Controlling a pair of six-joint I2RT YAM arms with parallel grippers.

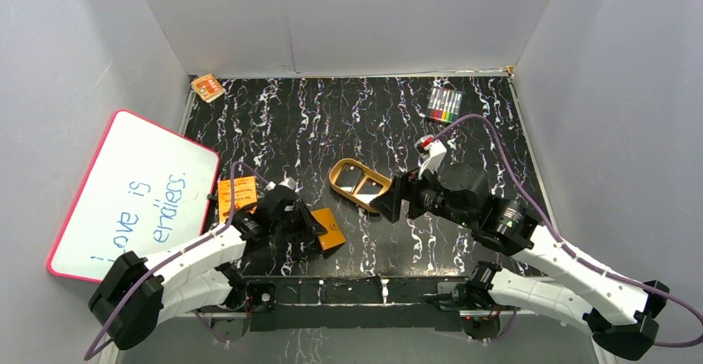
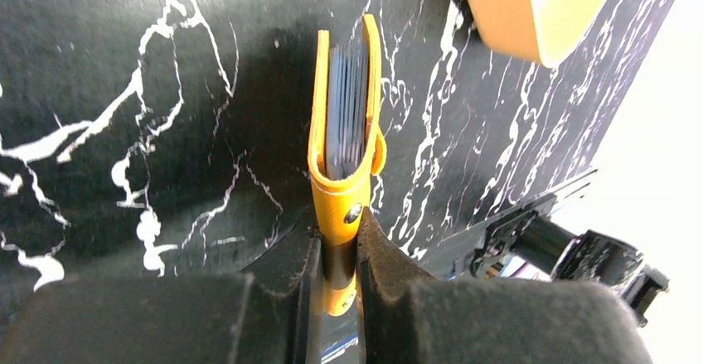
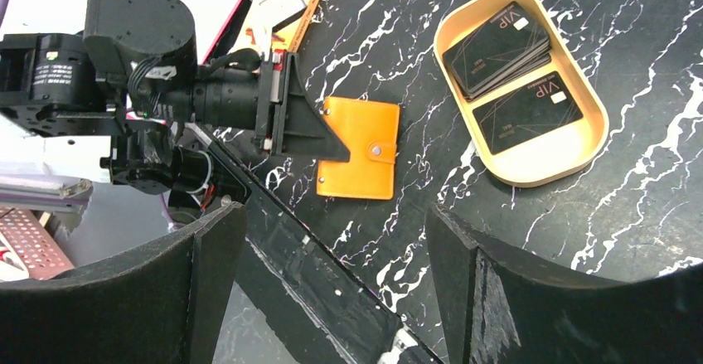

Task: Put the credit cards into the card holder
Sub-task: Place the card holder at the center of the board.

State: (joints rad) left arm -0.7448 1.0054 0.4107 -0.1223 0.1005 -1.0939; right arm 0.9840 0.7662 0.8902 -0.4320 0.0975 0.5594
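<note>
The orange-brown card holder (image 3: 358,158) lies closed near the table's front edge, its snap tab facing the tray. My left gripper (image 2: 338,244) is shut on the card holder's (image 2: 344,123) near end; edge-on, pale blue sleeves show between its covers. Black credit cards (image 3: 497,47) sit in the tan oval tray (image 3: 530,173), a small stack and a single card (image 3: 528,112) beside it. My right gripper (image 3: 332,219) hangs open and empty above the table, at the tray's right end. From above, the left gripper (image 1: 317,230) meets the holder (image 1: 330,231); the right gripper (image 1: 390,205) sits just right of the tray (image 1: 336,173).
A pink-framed whiteboard (image 1: 133,194) leans at the left, with an orange printed booklet (image 1: 237,193) beside it. A pack of coloured markers (image 1: 443,103) lies at the back right and a small orange packet (image 1: 207,88) at the back left corner. Grey walls enclose the table.
</note>
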